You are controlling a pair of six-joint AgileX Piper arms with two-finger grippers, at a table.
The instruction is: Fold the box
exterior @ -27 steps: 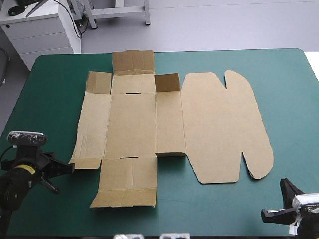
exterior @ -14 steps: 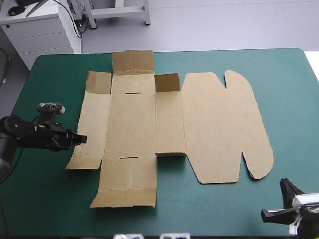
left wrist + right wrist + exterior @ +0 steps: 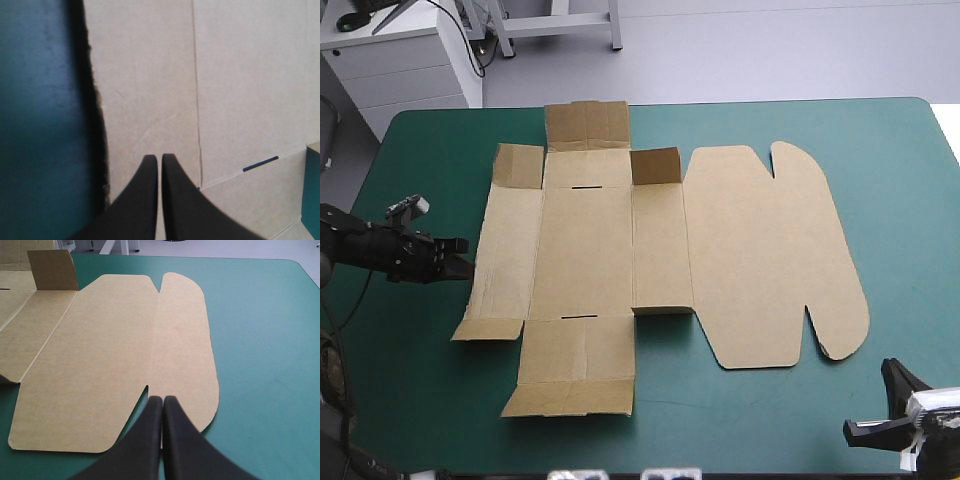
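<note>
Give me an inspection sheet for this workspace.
Surface: table, teal-green cover, smooth.
Job's things: box, a flat brown sheet; small far flaps raised; lid flat at right.
Clutter: nothing seen.
Grippers: left gripper shut, over the box's left panel by its edge; right gripper shut, at the near-right corner, aimed at the lid.
Cables: black ones, by the white drawer unit and along the left arm.
Surroundings: white drawer unit with a mouse on it, beyond the table's far left.

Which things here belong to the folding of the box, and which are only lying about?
For the job:
- the box, lying flat
- the left pincer, shut, at the box's left edge
- the right pincer, shut, by the table's near right corner

Only there:
- the teal-green table, which merely bears the box
</note>
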